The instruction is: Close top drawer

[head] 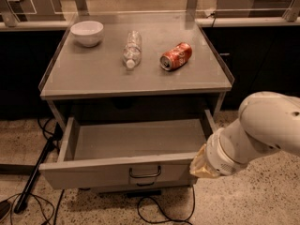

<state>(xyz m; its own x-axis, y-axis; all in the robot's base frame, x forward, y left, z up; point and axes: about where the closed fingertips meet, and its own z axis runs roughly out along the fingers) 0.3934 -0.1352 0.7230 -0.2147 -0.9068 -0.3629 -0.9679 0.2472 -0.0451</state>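
Note:
The top drawer [93, 175] is pulled far out from under the grey table top [93, 74]. Its tray-like inside [136, 138] is bare, and a small dark wire handle [144, 173] sits at the centre of its flat front panel. My gripper [200, 165] is at the tan end of the white arm [262, 130], right at the right end of the drawer's front panel, at handle height. The arm's own bulk hides the gripper's tip and the drawer's front right corner.
On the table top are a white bowl [87, 32], a clear plastic bottle [132, 48] lying down and a red soda can [176, 56] on its side. Black cables [159, 212] run over the speckled floor below. A dark pole [35, 177] leans at the left.

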